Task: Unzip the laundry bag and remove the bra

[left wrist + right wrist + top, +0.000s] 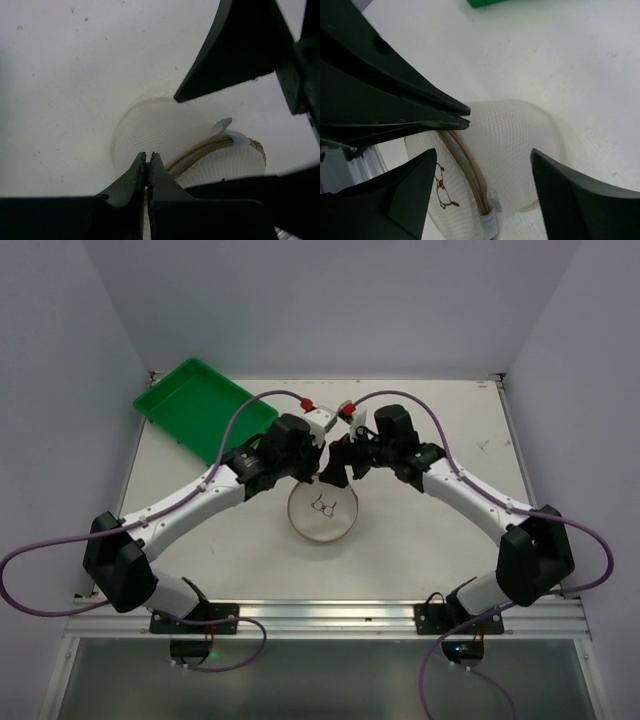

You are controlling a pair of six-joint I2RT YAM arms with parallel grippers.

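Observation:
The laundry bag (322, 512) is a cream mesh cylinder at the table's middle, its round lid with the black bra drawing (324, 506) facing up. It also shows in the left wrist view (160, 130) and the right wrist view (515, 145), with a tan zip (470, 165) round the rim. My left gripper (148, 158) is shut at the far rim, pinching something small at the zip. It also shows from above (316, 478). My right gripper (485, 185) is open and straddles the same rim, also seen from above (342, 466). The bra is hidden inside the bag.
A green rectangular tray (205, 405) lies at the far left corner of the table. A white fabric tab (490, 222) covers the zip at one point on the rim. Grey walls close in the table on three sides.

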